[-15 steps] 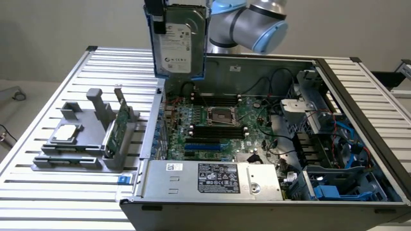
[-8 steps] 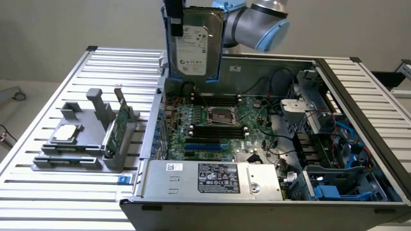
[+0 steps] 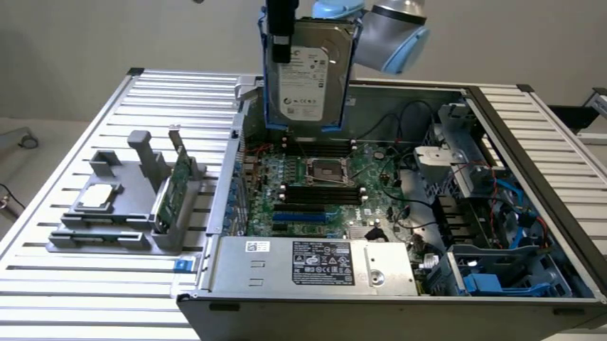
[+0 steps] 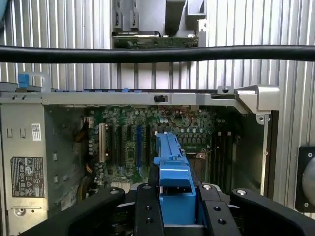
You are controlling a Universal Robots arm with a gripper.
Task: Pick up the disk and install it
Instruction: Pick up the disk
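Note:
The disk [image 3: 308, 71], a silver-grey hard drive with a white label in a blue carrier, hangs upright above the back of the open computer case [image 3: 531, 192]. My gripper [image 3: 292, 35] is shut on its upper part, and one black finger [image 3: 278, 32] lies across its face. In the wrist view the carrier's blue edge [image 4: 172, 177] sits clamped between the two black fingers [image 4: 146, 211], with the gripper [image 4: 174, 209] over the motherboard [image 4: 142, 142]. The disk is clear of the case and touches nothing else.
Inside the case lie the motherboard [image 3: 318, 181], a power supply [image 3: 308, 263] at the front and blue drive bays [image 3: 498, 273] at the exterior view's right. A grey fixture [image 3: 119, 220] holds a small silver chip [image 3: 98, 197] and a green card [image 3: 173, 188]. A black cable [image 4: 157, 53] crosses the wrist view.

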